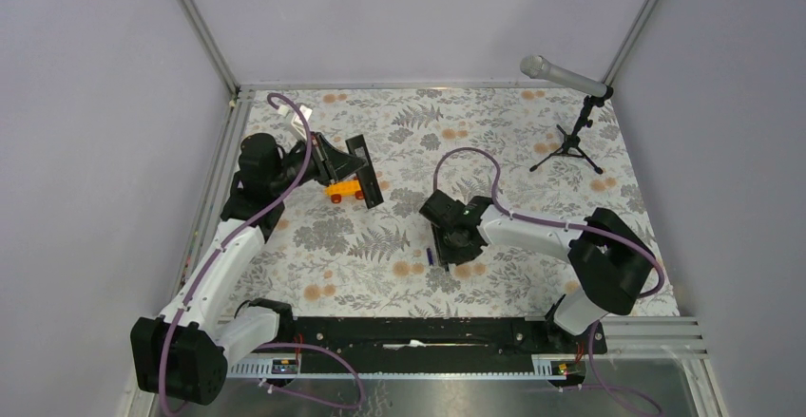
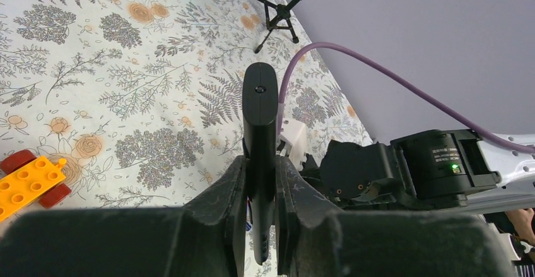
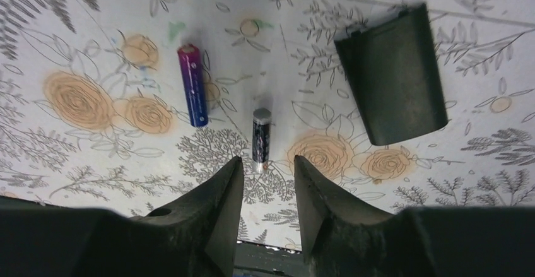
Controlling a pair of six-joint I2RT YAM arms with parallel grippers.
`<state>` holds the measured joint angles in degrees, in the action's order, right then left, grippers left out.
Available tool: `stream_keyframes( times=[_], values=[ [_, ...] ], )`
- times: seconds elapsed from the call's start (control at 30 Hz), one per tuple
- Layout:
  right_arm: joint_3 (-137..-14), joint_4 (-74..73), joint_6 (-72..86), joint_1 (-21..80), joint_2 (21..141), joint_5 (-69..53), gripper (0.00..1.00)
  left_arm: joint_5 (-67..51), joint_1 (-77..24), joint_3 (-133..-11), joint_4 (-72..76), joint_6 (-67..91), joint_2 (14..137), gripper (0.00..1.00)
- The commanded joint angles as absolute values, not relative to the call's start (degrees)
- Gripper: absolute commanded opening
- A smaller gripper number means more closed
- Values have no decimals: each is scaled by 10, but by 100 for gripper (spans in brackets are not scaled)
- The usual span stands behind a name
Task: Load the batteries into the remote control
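Observation:
My left gripper is shut on the remote control, a slim black bar held on edge above the table, seen from above at the back left. Both batteries lie on the floral cloth under my right gripper. The purplish-blue one is to the left and shows from above. The darker one lies straight ahead, its near end just beyond the fingertips. The right gripper is open with nothing between its fingers.
A small flat black cover lies to the right of the batteries. An orange toy car sits beside the held remote. A microphone on a small tripod stands at the back right. Grey walls enclose the table.

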<state>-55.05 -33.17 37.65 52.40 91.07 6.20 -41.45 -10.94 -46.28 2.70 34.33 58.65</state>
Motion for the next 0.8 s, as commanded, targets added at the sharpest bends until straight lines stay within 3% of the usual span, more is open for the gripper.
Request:
stream_keyframes(
  times=[0.0,0.77],
  values=[
    [-531,-342,402,527,894,28,41,-428,-106,-472,68,341,586,0],
    [-537,-320,394,527,952,33,28,-424,-106,-466,55,347,583,0]
  ],
)
